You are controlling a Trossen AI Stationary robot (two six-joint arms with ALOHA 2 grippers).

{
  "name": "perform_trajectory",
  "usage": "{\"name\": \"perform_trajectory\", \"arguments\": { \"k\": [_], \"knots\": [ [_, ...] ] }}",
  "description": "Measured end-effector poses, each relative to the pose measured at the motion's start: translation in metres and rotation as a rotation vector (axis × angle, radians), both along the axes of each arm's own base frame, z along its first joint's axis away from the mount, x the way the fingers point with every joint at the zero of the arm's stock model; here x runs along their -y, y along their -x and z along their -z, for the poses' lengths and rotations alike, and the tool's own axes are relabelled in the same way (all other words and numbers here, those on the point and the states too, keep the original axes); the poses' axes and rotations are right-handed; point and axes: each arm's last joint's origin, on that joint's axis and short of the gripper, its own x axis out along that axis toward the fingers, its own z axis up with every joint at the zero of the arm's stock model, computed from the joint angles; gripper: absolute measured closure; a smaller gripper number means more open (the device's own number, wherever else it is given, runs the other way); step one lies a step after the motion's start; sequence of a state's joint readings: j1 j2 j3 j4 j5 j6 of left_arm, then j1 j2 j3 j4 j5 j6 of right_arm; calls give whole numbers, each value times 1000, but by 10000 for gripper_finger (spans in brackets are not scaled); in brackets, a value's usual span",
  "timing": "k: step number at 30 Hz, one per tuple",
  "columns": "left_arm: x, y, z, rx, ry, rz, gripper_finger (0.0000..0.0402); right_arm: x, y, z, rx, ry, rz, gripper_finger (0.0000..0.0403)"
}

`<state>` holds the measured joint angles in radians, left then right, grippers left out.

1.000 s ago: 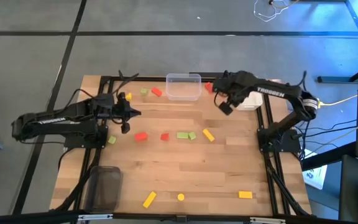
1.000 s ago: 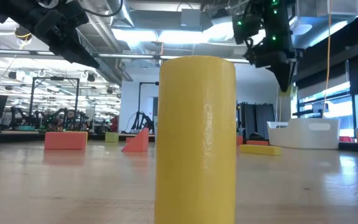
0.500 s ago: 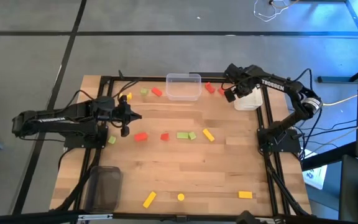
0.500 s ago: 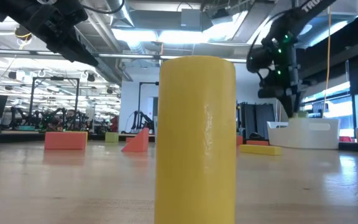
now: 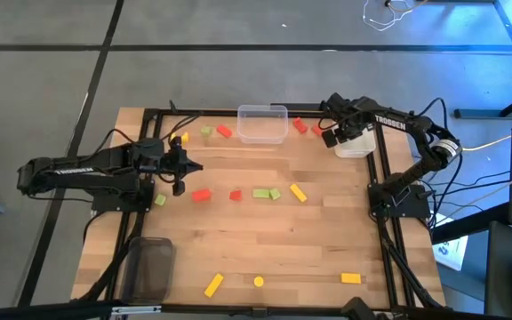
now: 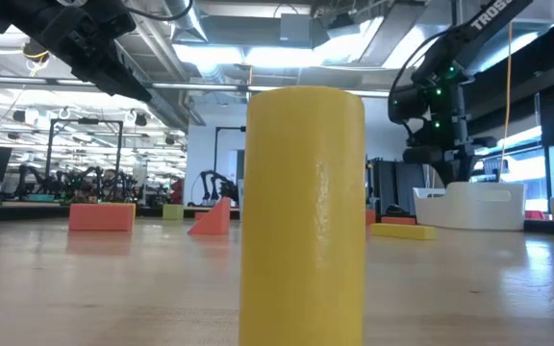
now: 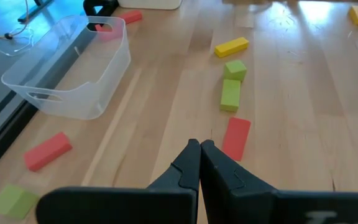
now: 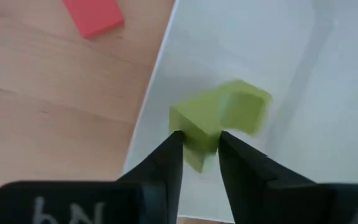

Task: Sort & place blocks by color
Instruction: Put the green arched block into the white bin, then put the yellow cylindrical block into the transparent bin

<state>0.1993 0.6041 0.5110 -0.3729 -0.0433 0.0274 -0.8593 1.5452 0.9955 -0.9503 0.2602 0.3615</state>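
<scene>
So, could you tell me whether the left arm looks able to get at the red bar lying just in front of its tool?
Probably yes. The left tool is shut and empty, hovering above the wood, and the red bar lies flat just ahead with bare table around it. Nothing stands between them; it would have to open first.

Bright, even light from ceiling strips; blue glow top right; glare on the surface (image 7: 303, 12); green block (image 8: 219, 118) smeared with blur.

roughly fifteen blocks (image 5: 202, 195), three containers (image 5: 262, 124)
</scene>
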Motion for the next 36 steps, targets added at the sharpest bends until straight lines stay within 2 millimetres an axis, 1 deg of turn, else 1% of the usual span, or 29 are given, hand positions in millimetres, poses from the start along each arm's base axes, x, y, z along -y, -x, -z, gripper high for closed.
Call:
{"name": "perform_trajectory", "arguments": {
  "k": [6,9,12,14,16,19,23,26,30,33,36],
  "knots": [
    [0,0,0,1,8,-4,401,2,-1,-1,15,18,-9,298],
    [0,0,0,9,36,-18,401,2,-2,-3,11,19,-45,297],
    [0,0,0,11,45,-22,401,-1,-8,-18,48,56,-94,296],
    [0,0,0,11,46,-21,401,-10,-16,-33,114,66,-170,296],
    [0,0,0,11,46,-20,401,-24,-24,-49,217,69,-262,296],
    [0,0,0,11,47,-20,401,-54,-36,-74,360,115,-402,296],
    [0,0,0,11,47,-20,401,-98,-45,-94,459,143,-553,296],
    [0,0,0,12,50,-13,401,-131,-53,-99,500,115,-657,296],
    [0,-1,-1,30,47,-10,401,-170,-64,-97,508,62,-819,296],
    [0,-2,-4,61,47,4,401,-191,-69,-94,513,20,-858,296],
    [0,-2,-4,62,42,5,401,-207,-71,-92,526,-30,-879,295]
  ]
}}
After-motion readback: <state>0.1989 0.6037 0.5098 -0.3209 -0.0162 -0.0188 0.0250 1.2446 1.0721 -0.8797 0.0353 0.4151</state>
